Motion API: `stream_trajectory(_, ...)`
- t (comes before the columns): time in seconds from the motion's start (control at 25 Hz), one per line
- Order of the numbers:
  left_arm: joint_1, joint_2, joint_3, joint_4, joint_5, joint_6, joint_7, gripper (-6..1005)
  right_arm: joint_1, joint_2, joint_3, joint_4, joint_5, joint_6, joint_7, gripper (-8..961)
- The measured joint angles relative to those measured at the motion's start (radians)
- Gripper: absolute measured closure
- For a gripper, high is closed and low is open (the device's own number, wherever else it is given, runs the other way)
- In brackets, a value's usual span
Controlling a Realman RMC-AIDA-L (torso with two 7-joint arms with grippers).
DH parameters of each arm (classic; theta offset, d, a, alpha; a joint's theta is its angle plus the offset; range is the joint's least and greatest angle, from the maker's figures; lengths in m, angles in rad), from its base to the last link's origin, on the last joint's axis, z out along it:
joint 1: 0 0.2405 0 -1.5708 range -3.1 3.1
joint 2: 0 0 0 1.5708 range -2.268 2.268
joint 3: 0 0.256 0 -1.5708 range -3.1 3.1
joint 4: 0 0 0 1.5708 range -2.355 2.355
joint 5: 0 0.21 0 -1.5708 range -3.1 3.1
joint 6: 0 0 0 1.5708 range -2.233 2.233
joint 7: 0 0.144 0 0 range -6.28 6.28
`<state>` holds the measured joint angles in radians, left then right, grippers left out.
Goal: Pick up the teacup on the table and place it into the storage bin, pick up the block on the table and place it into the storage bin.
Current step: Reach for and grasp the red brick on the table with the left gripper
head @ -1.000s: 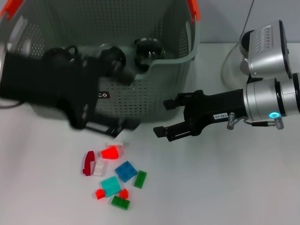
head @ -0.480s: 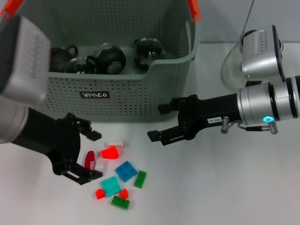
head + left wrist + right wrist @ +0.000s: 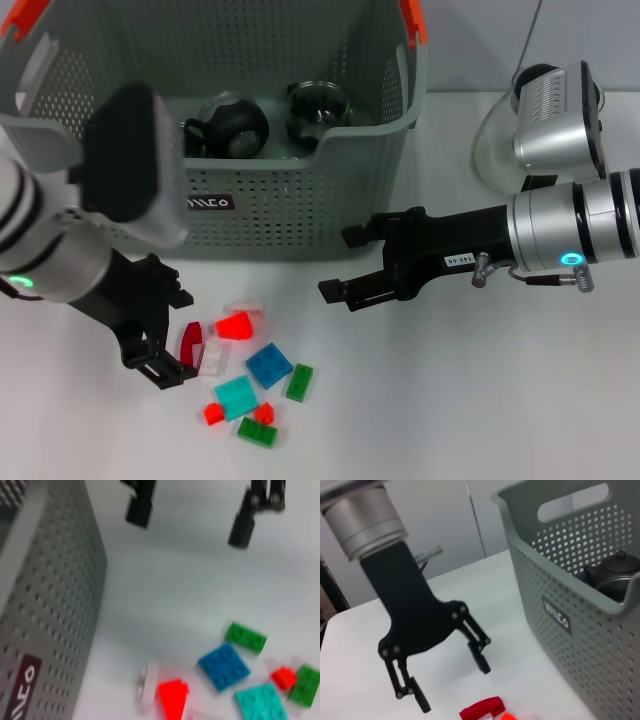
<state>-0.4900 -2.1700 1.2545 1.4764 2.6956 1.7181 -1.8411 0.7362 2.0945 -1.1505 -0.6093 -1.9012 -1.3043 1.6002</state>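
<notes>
In the head view the left gripper [image 3: 172,330] hangs with its jaws apart just above the desk [image 3: 480,400], at the edge of the block cluster [image 3: 245,375] that lies in front of the storage bin [image 3: 300,210]. The dark red curved block [image 3: 188,345] sits right at its fingers, with a white block [image 3: 212,357] touching it. The blocks are packed closely, so a closing stroke here could trap two pieces or push neighbours aside. The right gripper [image 3: 360,262] is also spread open, empty, over bare desk near the bin's front right corner; an inward reach by either arm could bring the two grippers together. Dark teapots [image 3: 235,125] already rest inside the bin; none is visible on the desk. In the left wrist view the bright red block [image 3: 172,698], the blue block [image 3: 224,666], the teal block [image 3: 260,703] and the green block [image 3: 245,636] lie near one another beside the bin wall [image 3: 50,615], and a low approach risks scraping that wall. In the right wrist view the left gripper [image 3: 452,685] shows both fingers well apart above the dark red curved block [image 3: 480,709]; an off-centre closure on its curved shape could let it slip or flip.
</notes>
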Motion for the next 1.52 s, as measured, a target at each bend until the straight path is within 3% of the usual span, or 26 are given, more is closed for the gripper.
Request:
stream_trajectory(0.16, -0.028, 0.000, 0.073, -0.003, 0.079, -0.012, -0.050, 153, 0.000, 0.002, 0.000, 0.002, 0.002, 0.004, 0.000, 8)
stream_trajectory(0.6, -0.097, 0.000, 0.102, -0.097, 0.094, -0.034, -0.100, 152, 0.005, 0.005, 0.000, 0.027, 0.004, 0.017, 0.000, 8)
stream_trajectory(0.88, -0.095, 0.000, 0.169, -0.129, 0.133, -0.089, -0.102, 150, 0.002, 0.004, 0.000, 0.027, 0.005, 0.017, 0.000, 7)
stream_trajectory(1.52, -0.119, 0.001, 0.233, -0.214, 0.159, -0.140, -0.093, 153, 0.000, 0.004, 0.000, 0.026, 0.005, 0.023, 0.000, 7)
